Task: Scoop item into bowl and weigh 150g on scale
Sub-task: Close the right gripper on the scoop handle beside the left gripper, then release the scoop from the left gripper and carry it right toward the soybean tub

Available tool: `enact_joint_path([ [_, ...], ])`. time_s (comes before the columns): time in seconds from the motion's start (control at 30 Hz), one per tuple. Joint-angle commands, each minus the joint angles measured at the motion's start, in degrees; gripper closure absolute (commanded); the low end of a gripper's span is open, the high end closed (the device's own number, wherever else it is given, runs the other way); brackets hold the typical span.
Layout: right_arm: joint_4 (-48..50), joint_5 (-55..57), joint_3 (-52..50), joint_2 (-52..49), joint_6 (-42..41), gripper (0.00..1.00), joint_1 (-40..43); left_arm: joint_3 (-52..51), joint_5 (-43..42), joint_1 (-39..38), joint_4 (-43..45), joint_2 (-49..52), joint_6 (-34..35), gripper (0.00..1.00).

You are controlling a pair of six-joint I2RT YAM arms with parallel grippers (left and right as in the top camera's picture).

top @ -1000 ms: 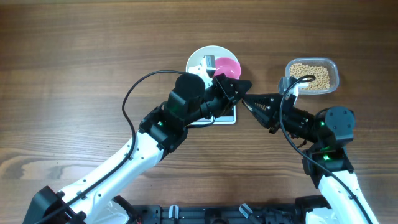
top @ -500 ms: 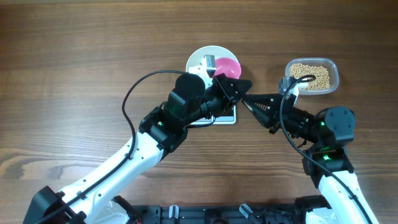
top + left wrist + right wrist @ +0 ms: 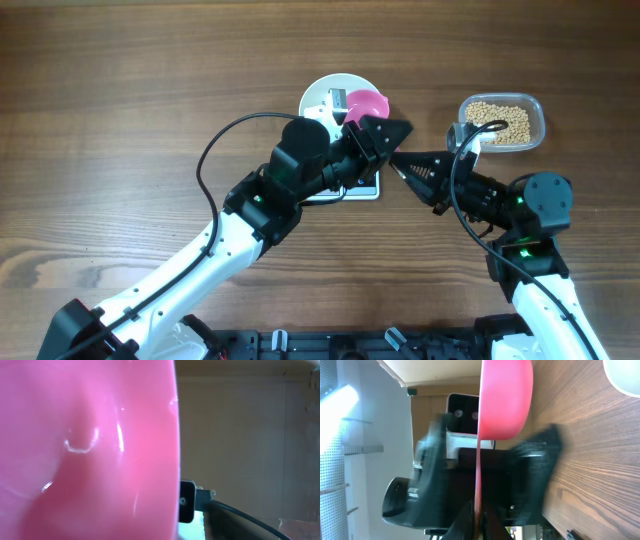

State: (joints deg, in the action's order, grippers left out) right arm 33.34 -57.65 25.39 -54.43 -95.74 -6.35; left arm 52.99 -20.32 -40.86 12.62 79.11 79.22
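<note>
Beans [image 3: 500, 122] are found heaped in a clear plastic tub [image 3: 540, 112] on the right of the counter [image 3: 120, 100], well apart from the bowl [image 3: 320, 92]. The bowl, plain white, is located at the far centre of the counter. A pink scoop [image 3: 366, 104] is seen over its right-hand rim in the overhead view. Whether the scoop touches the bowl cannot be told. The scale [image 3: 366, 188] is noted just on the near side of the bowl. Only its right edge and corner are seen, as the rest is covered by the left arm. Its display is hidden.

The right tool [image 3: 396, 162] is pointed leftward toward the scoop and is closed tight on the thin pink handle. In the right wrist view the handle is seen edge-on, running up from between the fingers to the cup of the scoop. The left tool [image 3: 388, 130] is placed at the same handle, just below the cup. Its jaws are observed parted, one to each side of the handle, though they are blurred in the right wrist view. Contact between the left fingers and the handle cannot be confirmed. The left wrist view is largely filled by the glossy pink surface of the scoop, very close to the lens. The tips of the two tools are recorded as near each other, between scale and tub.
</note>
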Motion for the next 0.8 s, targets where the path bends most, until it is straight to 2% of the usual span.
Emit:
enact_joint_path([
  [0.0,0.68,-0.63,0.42,0.00,2.93,0.96,-0.22,0.50,-0.68,0.09,-0.02,-0.35,-0.33,0.00],
  [0.53,-3.76,4.50,0.46,0.00,19.80,0.95,0.94,0.50,-0.87,0.09,-1.79,-0.35,-1.01,0.00],
  [0.67,-8.17,5.09,0.74,0.00,24.76,0.95,2.56,0.50,-0.85,0.09,-1.81,-0.35,-6.71,0.00],
  [0.77,-11.93,5.03,1.86,0.00,28.61,0.95,3.72,0.50,-0.85,0.09,-2.23,-0.35,-7.21,0.00],
])
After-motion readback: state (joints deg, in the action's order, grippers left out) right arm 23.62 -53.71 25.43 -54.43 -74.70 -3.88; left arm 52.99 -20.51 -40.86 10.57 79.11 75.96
